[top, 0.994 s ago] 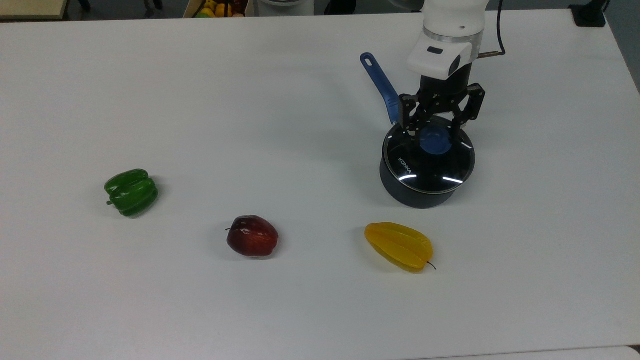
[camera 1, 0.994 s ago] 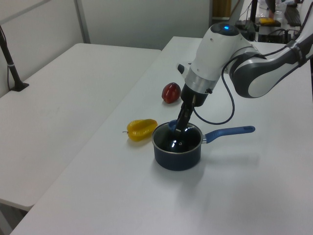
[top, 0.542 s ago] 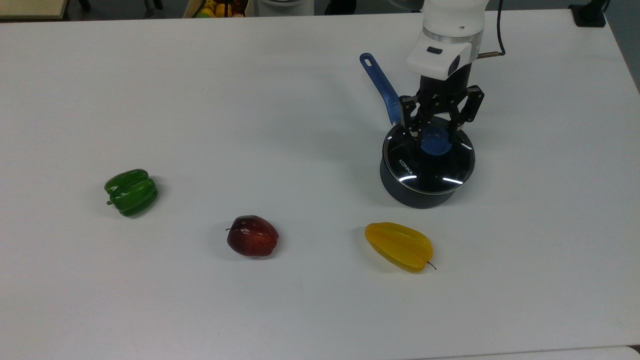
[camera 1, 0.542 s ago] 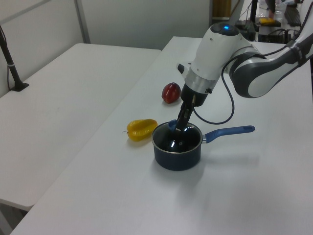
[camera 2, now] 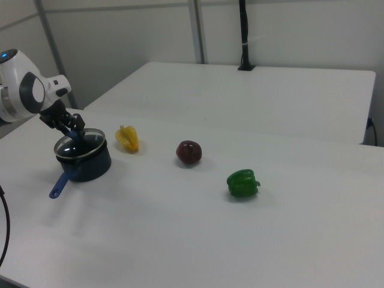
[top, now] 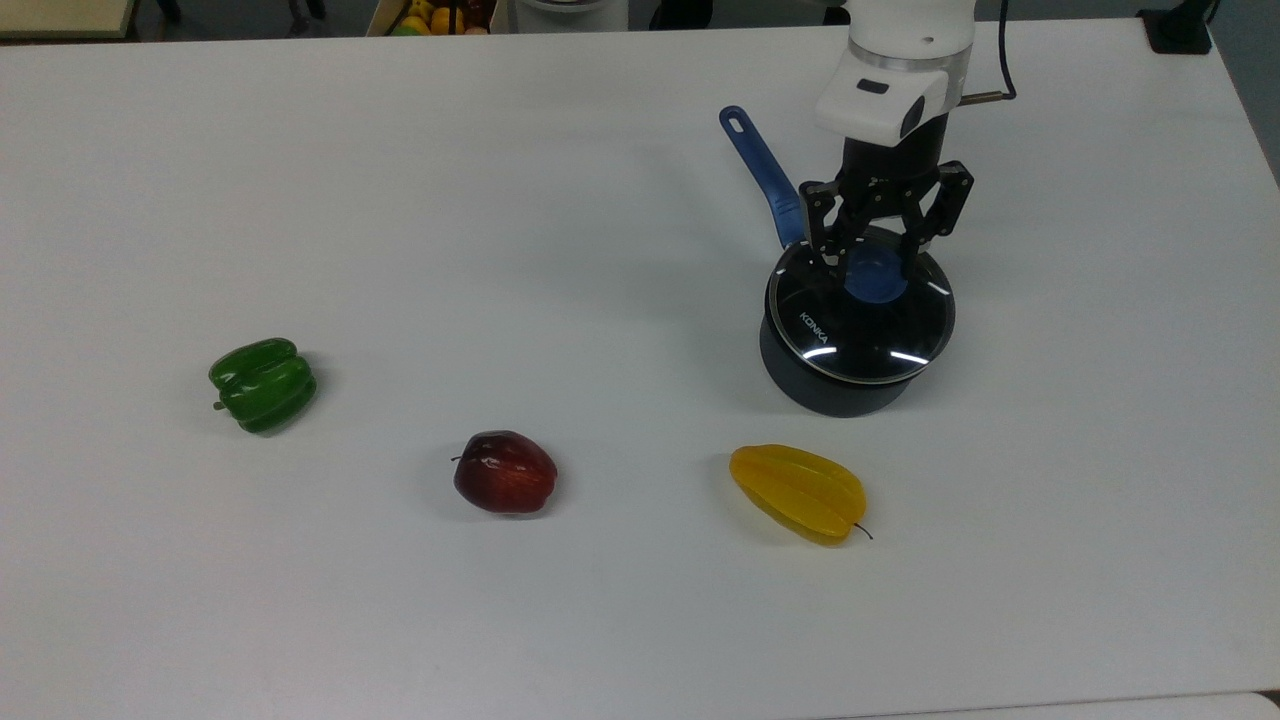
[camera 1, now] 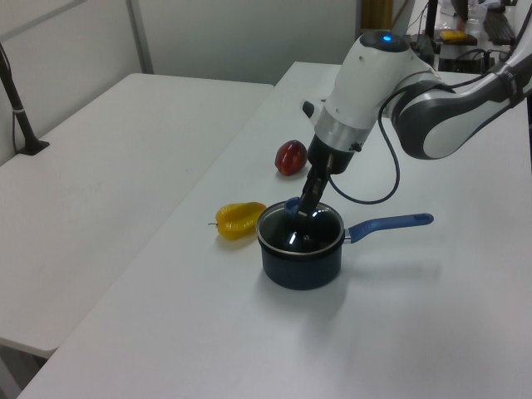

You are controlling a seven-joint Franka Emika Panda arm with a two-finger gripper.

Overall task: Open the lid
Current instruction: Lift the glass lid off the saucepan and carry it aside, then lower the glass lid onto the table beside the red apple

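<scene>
Worktop [top: 400, 200]: white, carries every item beneath and around the end effector.
Arm [camera 1: 449, 116]: white and grey, reaches down over the saucepan.
Saucepan [top: 835, 385]: dark, directly below the end effector; its long blue handle [top: 760, 175] runs toward the top view's upper left.
Lid [top: 860, 320]: clear glass with metal rim and white "KONKA" lettering, directly under the end effector, over the saucepan's mouth.
End effector [top: 872, 262]: black fingers pinching the lid's blue knob [top: 876, 278] from 2 sides.
Yellow starfruit [top: 798, 492]: nearest fruit.
Red apple [top: 505, 472]: farther off.
Green pepper [top: 263, 384]: farthest away.
</scene>
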